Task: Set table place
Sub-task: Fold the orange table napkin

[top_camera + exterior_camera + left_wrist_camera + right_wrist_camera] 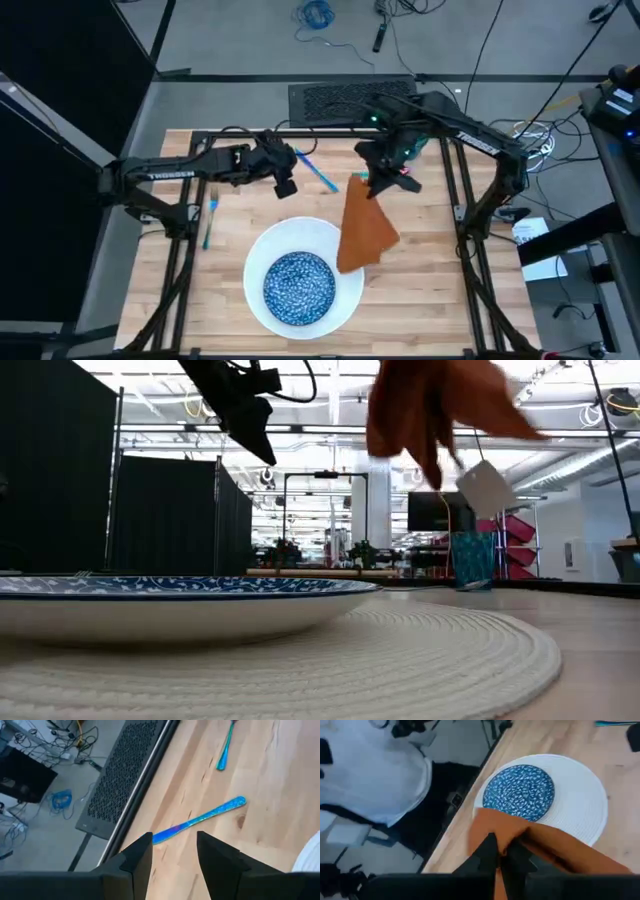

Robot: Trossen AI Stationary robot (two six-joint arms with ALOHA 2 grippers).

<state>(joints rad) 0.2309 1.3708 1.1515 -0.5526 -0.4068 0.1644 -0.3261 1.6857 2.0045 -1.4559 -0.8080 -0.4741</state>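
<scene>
The right gripper (pixel 372 188), clamped on the orange napkin (pixel 364 232), holds it hanging lengthwise over the white placemat's (pixel 345 290) right edge.

Counter inventory, by count.
One white placemat (pixel 345 298), one blue plate (pixel 298 286), one orange napkin (pixel 364 232), three blue cutlery pieces (pixel 317 172), one teal cup (pixel 472 560).
</scene>
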